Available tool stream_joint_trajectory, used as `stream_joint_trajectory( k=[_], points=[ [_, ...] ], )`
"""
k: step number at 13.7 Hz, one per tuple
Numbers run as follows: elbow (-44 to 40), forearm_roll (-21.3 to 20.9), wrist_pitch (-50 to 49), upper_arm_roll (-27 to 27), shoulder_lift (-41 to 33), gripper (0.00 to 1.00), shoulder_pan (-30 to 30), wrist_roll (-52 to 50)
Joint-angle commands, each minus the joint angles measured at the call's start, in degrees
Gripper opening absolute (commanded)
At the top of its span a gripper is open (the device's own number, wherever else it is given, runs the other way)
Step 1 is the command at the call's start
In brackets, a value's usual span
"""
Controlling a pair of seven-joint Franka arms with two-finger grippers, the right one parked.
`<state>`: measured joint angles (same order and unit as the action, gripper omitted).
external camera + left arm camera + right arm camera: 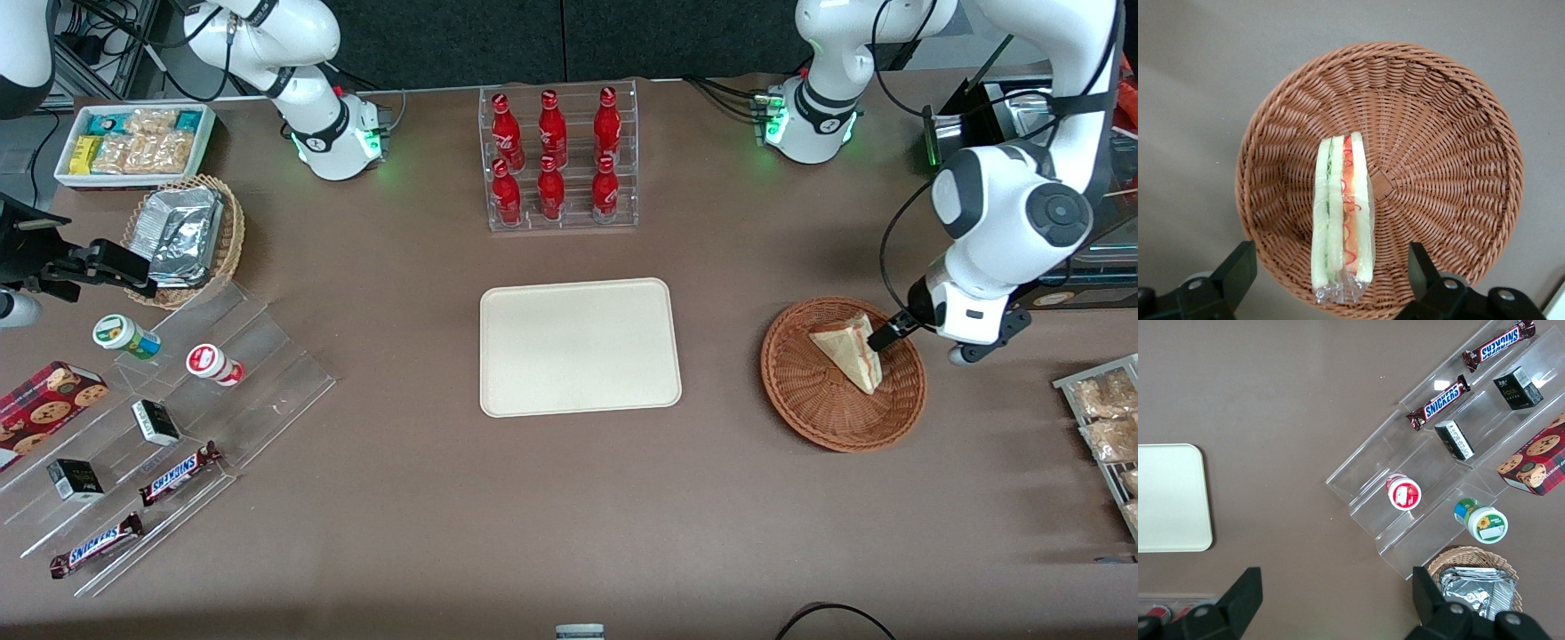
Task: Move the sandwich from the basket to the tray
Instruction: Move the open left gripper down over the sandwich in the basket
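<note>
**Poised over the basket, wedge not yet held**

While my gripper [1328, 273] hangs above the basket [1458, 160] with its jaws wide and nothing between them, the sandwich [1341, 213] stands on edge in the wicker, near the rim closest to me, filling stripes up.

My worry is the wrap: it looks slick, and the wedge is narrow and tall, so if one finger [1238, 267] lands first I judge it could tip or skid the sandwich against the sloping weave rather than pinch it. Coming down off-centre might also catch the rim and shove the whole basket.

From my wrist I see the red and pale layers and how my fingers straddle the wedge; the tray is absent there. The front view shows the tray [580, 347] lying well apart toward the parked arm's end, with the sandwich's triangular face.
</note>
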<state>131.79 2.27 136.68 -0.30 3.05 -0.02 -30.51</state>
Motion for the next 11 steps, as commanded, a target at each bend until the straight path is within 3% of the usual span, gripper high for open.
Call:
stream_joint_trajectory(
  k=[1, 11],
  points=[
    [3.55, 0.19, 3.5, 0.03, -1.65, 1.0, -1.39, -1.57],
    [5.93, 0.28, 11.77, 0.12, 3.44, 1.0, -2.89, -3.59]
  ],
)
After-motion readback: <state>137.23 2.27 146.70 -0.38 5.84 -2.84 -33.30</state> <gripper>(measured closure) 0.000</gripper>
